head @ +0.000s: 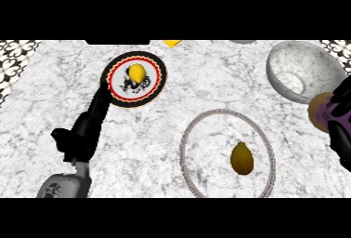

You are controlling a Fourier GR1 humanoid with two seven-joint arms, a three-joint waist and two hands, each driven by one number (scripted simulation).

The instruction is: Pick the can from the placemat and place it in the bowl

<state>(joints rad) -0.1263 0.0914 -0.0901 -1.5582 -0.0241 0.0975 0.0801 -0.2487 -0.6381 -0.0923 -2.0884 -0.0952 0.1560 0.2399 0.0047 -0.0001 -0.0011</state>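
At the right edge, my right hand (pixel 341 122) is curled round the can (pixel 319 110), a purple cylinder with a tan end. The can hangs just below and right of the marbled grey bowl (pixel 284 53), close to its rim; the fingers hide part of it. The round marbled placemat (pixel 205 125) with a grey rim lies at the centre, left of that hand, and a yellow-brown fruit (pixel 241 159) sits on it. My left hand (pixel 87 126) lies open at the left, its straight fingers pointing up at a black-and-red patterned plate (pixel 152 88).
A small yellow object (pixel 137 71) sits on the patterned plate. A yellow item (pixel 171 43) shows at the counter's far edge. Patterned tiles (pixel 15 58) border the marble counter at both upper corners.
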